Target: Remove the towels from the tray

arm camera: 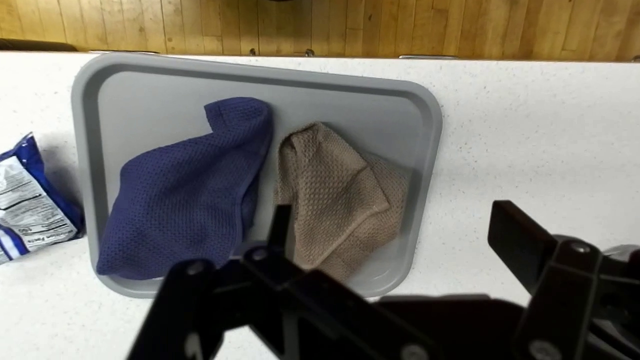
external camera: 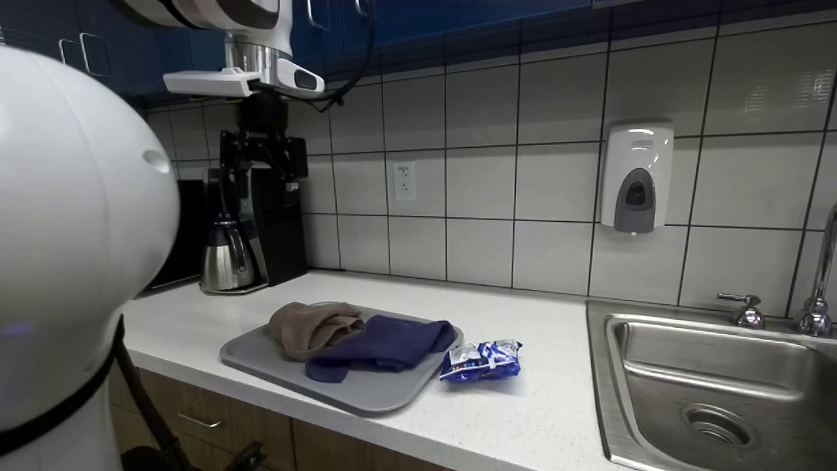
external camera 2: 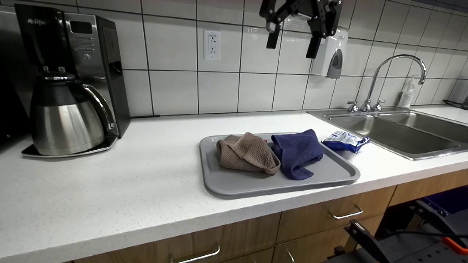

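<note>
A grey tray (external camera: 366, 400) lies on the white counter and shows in all views. A brown towel (external camera 2: 248, 153) lies crumpled on it, beside a folded dark blue towel (external camera 2: 298, 151). In the wrist view the brown towel (arm camera: 335, 190) is on the right of the tray (arm camera: 260, 75) and the blue towel (arm camera: 185, 200) on the left. My gripper (external camera: 267, 186) is open and empty, pointing down, well above the counter in both exterior views (external camera 2: 292, 46). In the wrist view its fingers (arm camera: 395, 220) are wide apart, one overlapping the brown towel's left edge in the picture, the other over bare counter.
A blue snack bag (external camera: 484, 362) lies against the tray's sink-side end. A steel sink (external camera: 605, 399) is beyond it. A coffee maker (external camera 2: 104, 65) with a steel carafe (external camera 2: 69, 120) stands at the opposite end. A tiled wall (external camera: 484, 248) with a soap dispenser (external camera: 637, 176) runs behind.
</note>
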{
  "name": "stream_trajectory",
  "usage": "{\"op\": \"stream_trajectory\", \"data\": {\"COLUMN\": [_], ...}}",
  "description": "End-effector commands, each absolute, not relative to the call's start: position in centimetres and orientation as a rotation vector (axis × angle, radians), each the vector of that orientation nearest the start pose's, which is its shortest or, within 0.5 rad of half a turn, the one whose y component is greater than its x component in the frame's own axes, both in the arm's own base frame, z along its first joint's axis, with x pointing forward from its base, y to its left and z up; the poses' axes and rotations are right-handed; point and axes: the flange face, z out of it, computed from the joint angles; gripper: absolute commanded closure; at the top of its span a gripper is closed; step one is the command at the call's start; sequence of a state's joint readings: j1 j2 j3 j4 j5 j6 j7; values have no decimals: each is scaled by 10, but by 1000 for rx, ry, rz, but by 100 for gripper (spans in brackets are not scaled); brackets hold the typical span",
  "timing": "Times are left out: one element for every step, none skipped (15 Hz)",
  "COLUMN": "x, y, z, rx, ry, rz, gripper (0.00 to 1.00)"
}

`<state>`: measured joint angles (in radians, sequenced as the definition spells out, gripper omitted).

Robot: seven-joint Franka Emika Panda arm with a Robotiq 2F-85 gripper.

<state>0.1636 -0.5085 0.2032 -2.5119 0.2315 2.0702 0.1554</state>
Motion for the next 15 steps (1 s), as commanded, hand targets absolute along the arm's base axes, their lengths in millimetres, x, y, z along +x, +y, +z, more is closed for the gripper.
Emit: {"op": "stream_trajectory", "data": {"x": [373, 375, 376, 378, 379, 382, 383, 385, 387, 390, 392, 394, 396, 398, 400], "y": [175, 179, 183, 186, 188, 191, 193, 194, 195, 196, 195, 195, 194, 193, 193], "z": [448, 444, 440, 435, 431, 427, 422, 418, 414, 409, 404, 399, 393, 388, 383], "rx": [-3040, -3044, -3048, -3051, -3055, -3056, -3060, -3065, -3066, -3069, -3070, -3073, -3076, -3077, -3076], "ry": [-59, -41, -22, 1, 21, 39, 56, 77, 91, 107, 114, 117, 117, 114, 108], "rz": [-84, -83, -86, -82, -82, -79, -78, -79, -80, -78, -75, -74, -74, -70, -69], "gripper": [0, 0, 0, 0, 0, 0, 0, 0, 0, 0, 0, 0, 0, 0, 0]}}
